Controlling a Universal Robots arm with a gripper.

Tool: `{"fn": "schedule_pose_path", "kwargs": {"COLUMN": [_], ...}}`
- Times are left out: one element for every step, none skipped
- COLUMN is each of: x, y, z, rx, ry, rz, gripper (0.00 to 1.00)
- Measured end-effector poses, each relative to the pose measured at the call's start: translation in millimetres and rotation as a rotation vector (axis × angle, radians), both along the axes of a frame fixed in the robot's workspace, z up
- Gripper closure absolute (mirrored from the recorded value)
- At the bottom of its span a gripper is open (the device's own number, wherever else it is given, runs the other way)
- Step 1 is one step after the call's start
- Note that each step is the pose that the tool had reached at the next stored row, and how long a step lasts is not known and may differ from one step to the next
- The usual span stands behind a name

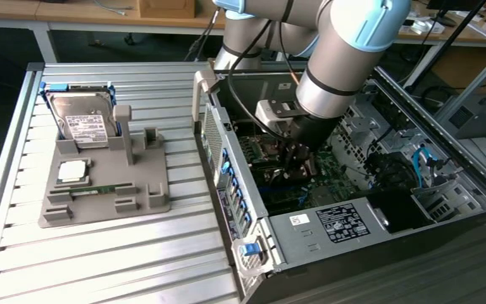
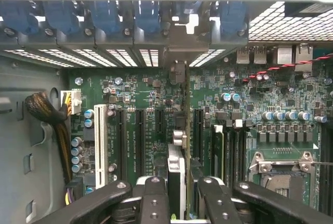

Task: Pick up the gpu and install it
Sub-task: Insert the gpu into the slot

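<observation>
The case (image 1: 212, 134) is open above, but its wall and blue latches (image 2: 148, 18) apparently stand close to the gpu (image 2: 177, 180).

The exterior view looks down from high up and at a slant, standing well back. It takes in the slatted desk (image 1: 99, 253), the open computer case (image 1: 336, 221) on the exterior view's right, and the arm (image 1: 344, 57) reaching down into it. The wrist view sits close inside the case and faces straight at the motherboard (image 2: 151, 99) along the jaws, with the gpu (image 2: 177, 177) seen edge-on between them. Both views share the motherboard and the row of blue clips (image 2: 104, 18) on the case wall.
</observation>
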State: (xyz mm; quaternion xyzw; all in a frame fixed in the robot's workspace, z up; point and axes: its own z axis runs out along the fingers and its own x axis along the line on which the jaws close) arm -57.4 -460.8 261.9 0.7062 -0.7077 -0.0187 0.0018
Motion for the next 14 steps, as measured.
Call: {"fn": "schedule_pose_path", "kwargs": {"x": [-0.1, -0.4, -0.5, -0.5, -0.5, -0.5, -0.5, -0.5, -0.5, -0.5, -0.5, -0.5, -0.5, -0.5], "y": [0.1, 0.1, 0.0, 0.1, 0.1, 0.1, 0.1, 0.1, 0.1, 0.1, 0.1, 0.1, 0.1, 0.1], "z": [-0.3, -0.5, -0.5, -0.7, -0.8, -1.0, -1.0, -1.0, -1.1, -1.1, -1.1, -1.2, -1.2, -1.3], "rx": [-0.0002, -0.0002, -0.0003, -0.0002, -0.0002, -0.0002, -0.0002, -0.0002, -0.0001, -0.0001, -0.0002, -0.0001, -0.0001, -0.0001], "ry": [0.0000, 0.0000, 0.0000, 0.0000, 0.0001, 0.0001, 0.0000, 0.0000, 0.0000, -0.0001, 0.0000, 0.0000, 0.0000, 0.0000], "rz": [0.000, 0.000, 0.000, 0.000, 0.000, 0.000, 0.000, 0.000, 0.000, 0.000, 0.000, 0.000, 0.000, 0.000], "gripper": [0.73, 0.73, 0.73, 0.73, 0.73, 0.73, 0.73, 0.73, 0.73, 0.73, 0.73, 0.73, 0.73, 0.73]}}
